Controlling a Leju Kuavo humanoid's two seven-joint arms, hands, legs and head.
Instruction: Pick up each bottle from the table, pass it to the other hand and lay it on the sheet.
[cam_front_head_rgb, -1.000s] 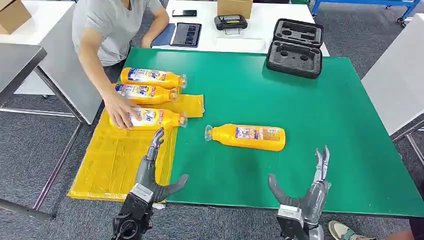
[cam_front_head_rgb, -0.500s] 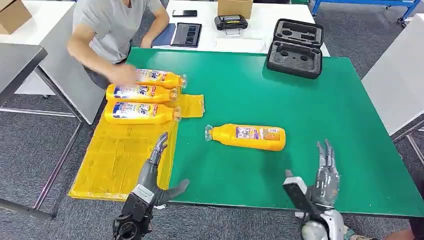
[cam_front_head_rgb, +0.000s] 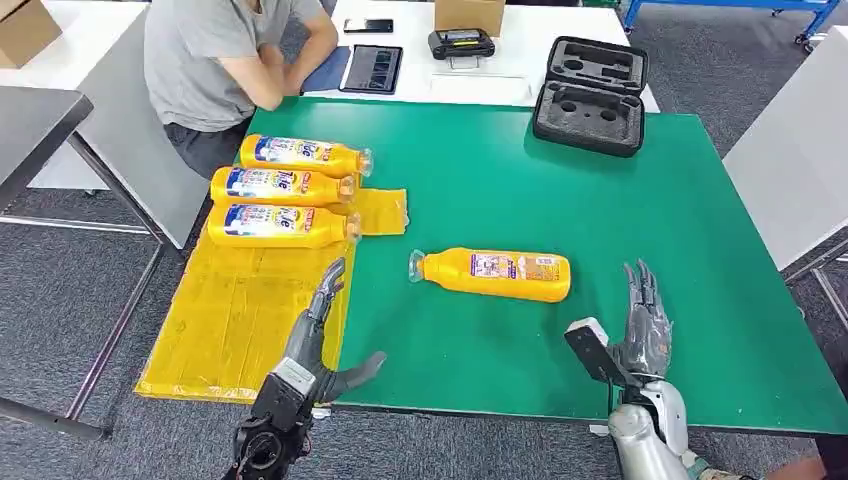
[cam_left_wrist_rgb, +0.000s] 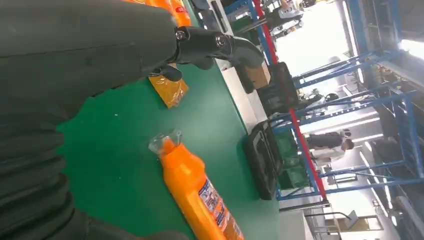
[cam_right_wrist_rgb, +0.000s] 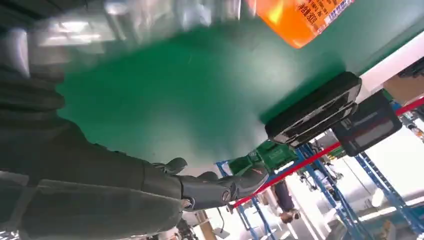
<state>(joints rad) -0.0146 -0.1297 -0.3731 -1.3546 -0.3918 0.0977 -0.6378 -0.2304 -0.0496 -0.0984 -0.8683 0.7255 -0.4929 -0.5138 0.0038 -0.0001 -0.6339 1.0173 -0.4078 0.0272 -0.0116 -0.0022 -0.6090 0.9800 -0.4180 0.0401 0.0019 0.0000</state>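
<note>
Lying on its side mid-table on the green mat (cam_front_head_rgb: 640, 200): one orange bottle (cam_front_head_rgb: 495, 274), long axis running left-right, cap toward the yellow sheet (cam_front_head_rgb: 240, 320), base toward the right edge. Sitting nearer its base: right hand (cam_front_head_rgb: 640, 330), fingers spread, gripping nothing, bottle just ahead & inboard of fingertips. Hovering over the sheet's near edge: left hand (cam_front_head_rgb: 320, 340), likewise loose, empty. Already lying across the sheet's far end: three bottles (cam_front_head_rgb: 280, 190) (glossy plastic, printed labels). Sheet looking like thin, crinkly film.
</note>
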